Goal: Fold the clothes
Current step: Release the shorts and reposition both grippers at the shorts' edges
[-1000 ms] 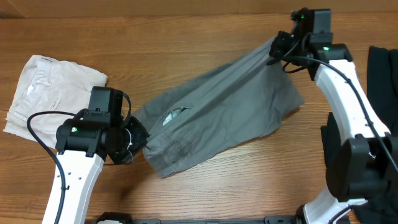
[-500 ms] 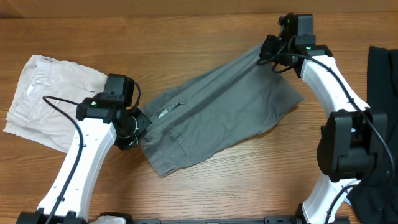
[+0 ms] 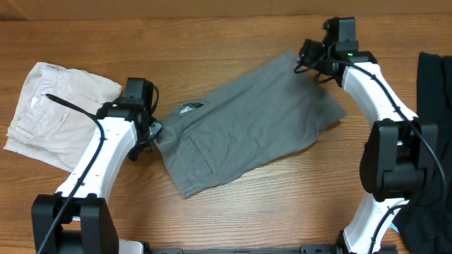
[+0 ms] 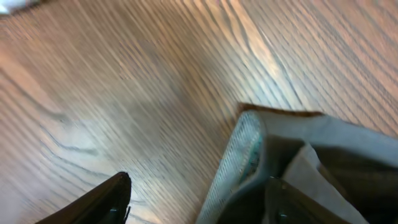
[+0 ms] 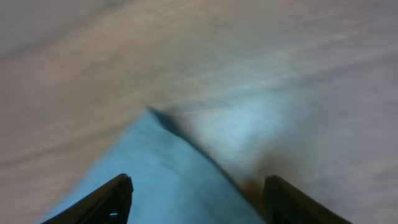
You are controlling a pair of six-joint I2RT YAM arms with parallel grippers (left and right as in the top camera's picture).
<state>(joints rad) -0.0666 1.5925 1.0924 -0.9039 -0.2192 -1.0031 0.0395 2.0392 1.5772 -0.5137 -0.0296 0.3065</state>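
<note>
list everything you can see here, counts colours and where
grey shorts: one, medium grey, spread flat across the middle of the table
cream shorts: one, cream-white, folded, far left of the table
black garment: one, black, right edge of the overhead view, partly cut off
table: one, brown wood grain, under everything
left arm: one, white and black, reaching to the left edge of the grey shorts
right arm: one, white and black, reaching to the top right corner of the grey shorts
left pincer: one, black, open, shorts edge between the fingers
right pincer: one, black, open over a shorts corner, view blurred
</note>
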